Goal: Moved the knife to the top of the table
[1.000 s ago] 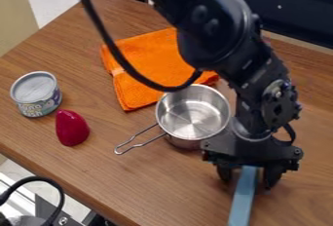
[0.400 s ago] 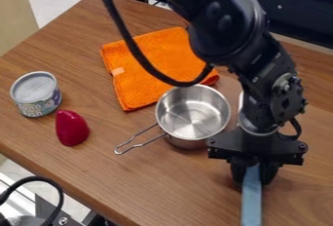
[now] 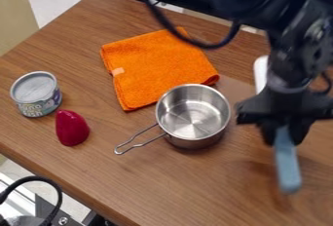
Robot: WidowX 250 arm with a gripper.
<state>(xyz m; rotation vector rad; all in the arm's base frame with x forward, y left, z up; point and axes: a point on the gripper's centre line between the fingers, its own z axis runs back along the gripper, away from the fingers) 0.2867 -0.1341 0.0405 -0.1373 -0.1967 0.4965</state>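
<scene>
"Where to start?"

"With the round stainless-steel saucepan (image 3: 194,115) as landmark. To its right in the view, find the black two-finger gripper (image 3: 284,135)."

"Jaws wide or narrow?"

"Narrow — clamped on the slim, pale blue, round-ended knife (image 3: 287,169)."

"Why hold it so?"

"Probably to steady a slim thing by its flanks. Looks raised off the brown wooden table (image 3: 162,186), likely to travel without scraping, or catching on the saucepan."

"And the rest?"

"Behind the saucepan, a folded orange cloth (image 3: 156,66); to its left, a glossy dark red, blunt-pointed object (image 3: 71,128) and, further out, a short round labelled can (image 3: 36,95). Perhaps set there just as clutter, well out of the way."

"Now, knife against jaws?"

"Pinched between them at the upper end of the blue part, with most of that part jutting out below, right of the saucepan and nearer the camera. Cannot tell about any blade — too much hidden behind the gripper."
</scene>
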